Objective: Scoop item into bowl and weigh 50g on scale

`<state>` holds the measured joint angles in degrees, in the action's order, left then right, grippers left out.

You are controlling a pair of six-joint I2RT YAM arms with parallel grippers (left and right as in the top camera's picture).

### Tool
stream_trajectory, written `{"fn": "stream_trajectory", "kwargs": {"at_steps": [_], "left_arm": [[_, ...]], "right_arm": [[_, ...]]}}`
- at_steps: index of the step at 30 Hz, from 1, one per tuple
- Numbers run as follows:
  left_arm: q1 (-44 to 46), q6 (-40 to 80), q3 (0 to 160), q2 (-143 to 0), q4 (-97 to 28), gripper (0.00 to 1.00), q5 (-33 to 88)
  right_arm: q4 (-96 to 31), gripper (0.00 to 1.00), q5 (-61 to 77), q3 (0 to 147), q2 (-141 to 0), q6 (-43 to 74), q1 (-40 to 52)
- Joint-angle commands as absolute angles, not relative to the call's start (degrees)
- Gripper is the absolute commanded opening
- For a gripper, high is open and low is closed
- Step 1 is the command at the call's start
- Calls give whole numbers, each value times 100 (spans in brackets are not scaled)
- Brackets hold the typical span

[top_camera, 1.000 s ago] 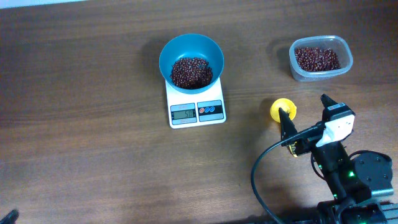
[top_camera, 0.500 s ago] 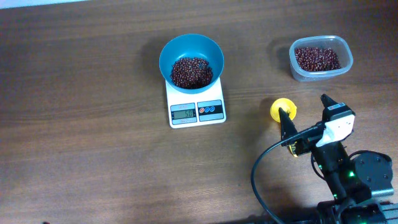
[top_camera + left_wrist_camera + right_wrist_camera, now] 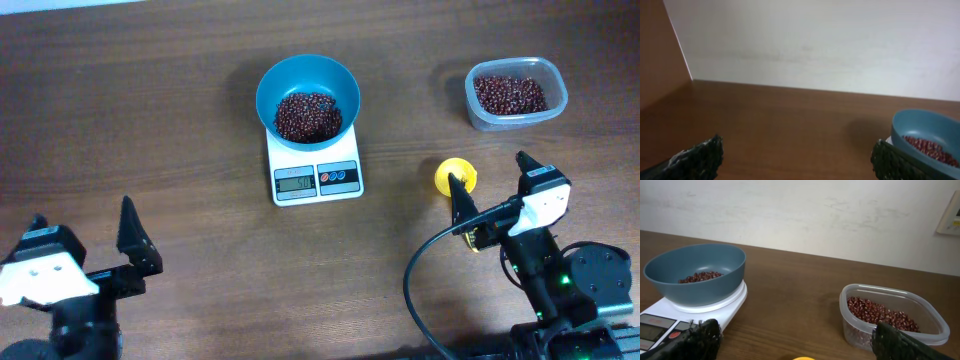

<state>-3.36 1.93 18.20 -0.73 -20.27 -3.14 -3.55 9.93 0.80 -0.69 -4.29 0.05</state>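
Lower left of the overhead frame, the left gripper (image 3: 82, 212) moves high over bare table, jaws spread wide, holding nothing. Upper centre, the bowl (image 3: 275, 82) rests on the scale (image 3: 316, 178) with the beans (image 3: 308, 115) heaped inside; the display is too small to read for certain. Right of that lies a yellow scoop (image 3: 455, 176), with the right gripper (image 3: 487, 170) just beside it, also open and empty. The tub (image 3: 470, 95) waits at upper right. The danger is either arm nudging the bowl and upsetting the reading, or one scoop too many overshooting.
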Motion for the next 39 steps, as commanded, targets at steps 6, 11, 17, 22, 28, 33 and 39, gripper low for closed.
{"fn": "stream_trajectory", "kwargs": {"at_steps": [6,11,17,22,28,33,39], "left_arm": [[-364,126,808,-34,-1387,99,-224],[-364,126,548,-34,-1352,99,-207],[-364,-224,410,-67,-1330,99,-161],[-366,-222,123,-67,-375,99,-137],[-364,-222,54,-209,-467,99,-78],[-366,-224,54,-209,-368,99,237],[-366,-224,54,-213,-458,99,217]], "right_arm": [[-362,99,985,32,-36,-381,43],[-362,99,985,32,-36,-381,43],[-362,99,985,32,-36,-381,43],[-362,99,985,32,-36,-381,43],[-362,99,985,32,-36,-381,43],[-362,99,985,32,-36,-381,43],[-362,99,985,32,-36,-381,43]]}}
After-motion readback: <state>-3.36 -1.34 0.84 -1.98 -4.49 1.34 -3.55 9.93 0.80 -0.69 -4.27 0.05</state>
